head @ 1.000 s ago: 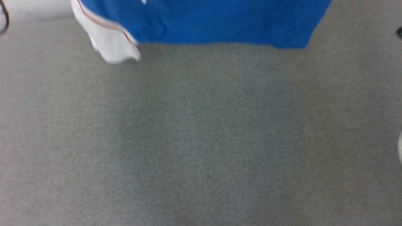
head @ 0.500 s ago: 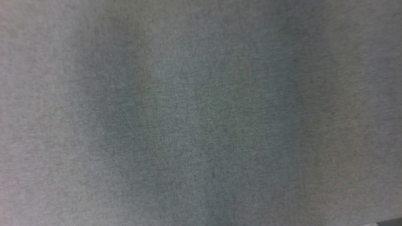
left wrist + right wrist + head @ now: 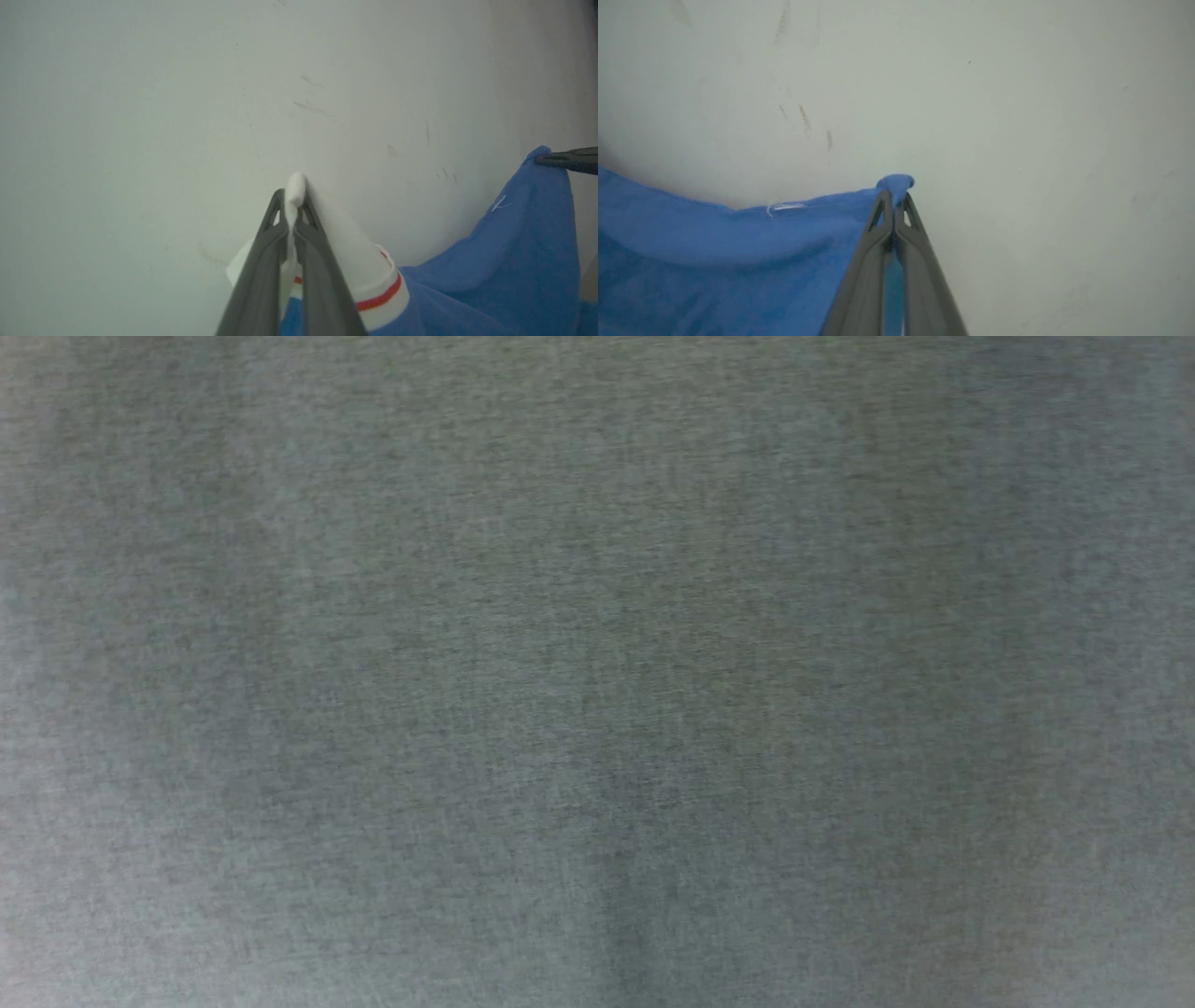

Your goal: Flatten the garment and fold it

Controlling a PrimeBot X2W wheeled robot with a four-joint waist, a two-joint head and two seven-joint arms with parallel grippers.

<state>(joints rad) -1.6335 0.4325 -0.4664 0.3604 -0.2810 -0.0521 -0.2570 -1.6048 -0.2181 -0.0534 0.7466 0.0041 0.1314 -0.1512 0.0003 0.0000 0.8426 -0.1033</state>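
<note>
The garment (image 3: 514, 261) is royal blue with a white sleeve and red-and-white trim. In the left wrist view my left gripper (image 3: 294, 196) is shut on a pinch of the white sleeve, which pokes out past the fingertips. At that view's right edge my right gripper (image 3: 542, 159) holds a blue corner. The right wrist view has my right gripper (image 3: 895, 196) shut on that blue corner, with the garment (image 3: 714, 252) hanging off to the left. The cloth sags between the two grips. Any print on it is hidden.
Behind the cloth in both wrist views lies a pale white surface (image 3: 187, 93) with a few scuff marks (image 3: 803, 116). The head view looks at grey carpet (image 3: 597, 672) with a faint shadow low in the middle.
The head camera has swung, so the garment's blue lower edge and white sleeve at the top of the picture have slid out of it; grey carpet is left.
</note>
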